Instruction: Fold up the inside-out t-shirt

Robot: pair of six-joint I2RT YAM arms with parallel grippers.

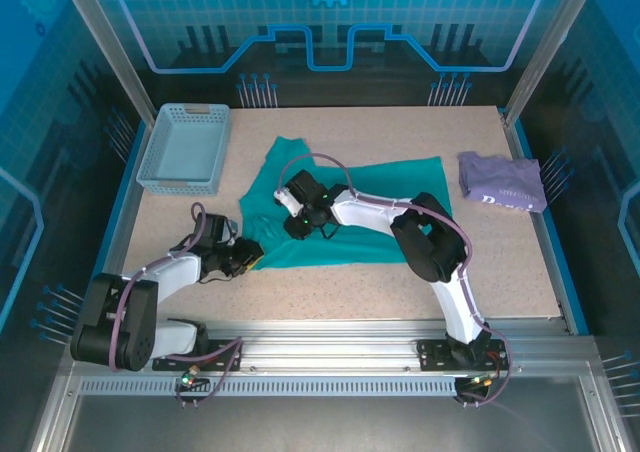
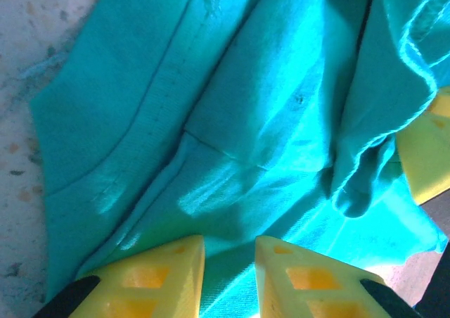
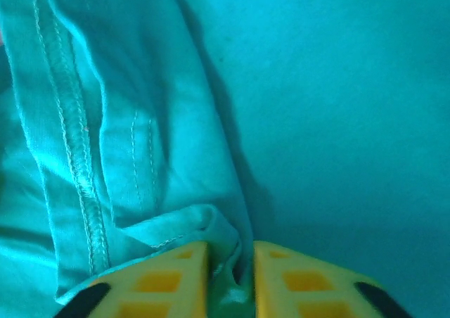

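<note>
- Worked on a speckled beige table [image 1: 350,292] inside a blue-lit enclosure.
- Pinched a raised fold of the inside-out t-shirt [image 3: 316,86] in the right gripper [image 3: 230,251]. Kept the fingers narrow with cloth bunched between them, just right of a stitched seam. Judged this a hold for lifting that layer over.
- Set the left gripper [image 2: 230,251] low at the shirt's near-left edge, fingers narrow with teal cloth across the gap. Could not tell whether clamped or merely resting there. Judged it placed to anchor or carry that corner while the other arm worked close by.
- Found the shirt mid-table, rumpled and not yet squared, one part reaching toward the far left.
- Kept a pale blue basket [image 1: 178,185] at far left and a folded lavender garment [image 1: 500,182] at right, both apart from the shirt.
- Could not make out the neck tag. Lost part of the shirt beneath the right arm.
</note>
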